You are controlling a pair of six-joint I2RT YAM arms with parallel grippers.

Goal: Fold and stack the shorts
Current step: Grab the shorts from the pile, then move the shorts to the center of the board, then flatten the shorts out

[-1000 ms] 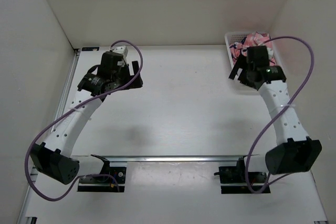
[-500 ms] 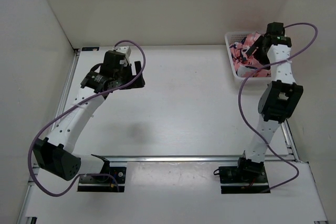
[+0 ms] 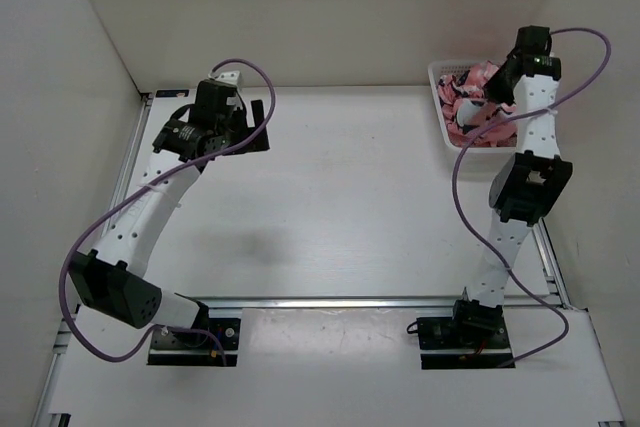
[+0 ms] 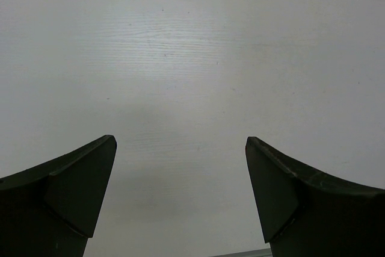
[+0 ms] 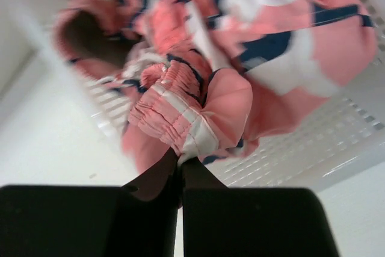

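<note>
The coral-pink shorts (image 3: 468, 110) with navy-and-white shapes lie crumpled in the white mesh basket (image 3: 437, 73) at the table's far right corner. My right gripper (image 3: 497, 85) reaches into the basket from above. In the right wrist view its jaws (image 5: 179, 162) are pressed together on the gathered waistband of the shorts (image 5: 180, 115), and the rest of the fabric bunches over the basket's mesh (image 5: 313, 142). My left gripper (image 3: 262, 125) hovers over the far left of the table, open. The left wrist view shows its fingers (image 4: 78, 185) wide apart over bare table, nothing between them.
White walls close in the table on the left, back and right. A metal rail (image 3: 330, 300) crosses the near side in front of both arm bases. Purple cables loop off each arm.
The right arm stretched up and back over the basket and its jaws shut on the shorts' waistband. The left arm shifted slightly toward the far left, still open.
</note>
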